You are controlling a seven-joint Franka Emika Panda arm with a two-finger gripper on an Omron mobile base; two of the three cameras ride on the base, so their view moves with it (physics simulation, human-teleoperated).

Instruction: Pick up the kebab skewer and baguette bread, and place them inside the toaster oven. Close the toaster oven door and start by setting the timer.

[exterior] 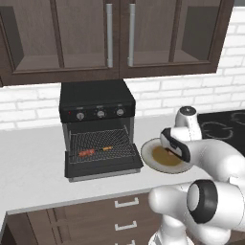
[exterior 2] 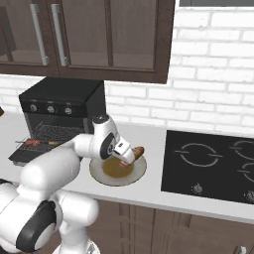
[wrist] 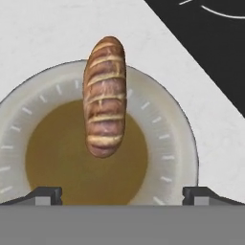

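One golden-brown baguette bread [wrist: 105,95], pale slashes across crust.

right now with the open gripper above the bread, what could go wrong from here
1. The baguette bread lies with one end out over the rim of the plate; the open gripper could tip or roll it off if it closes off-centre.
2. The kebab skewer already lies on the rack of the toaster oven; sliding the loaf in carelessly may knock it.
3. The toaster oven door hangs open toward the counter edge, so a low carry might clip it.
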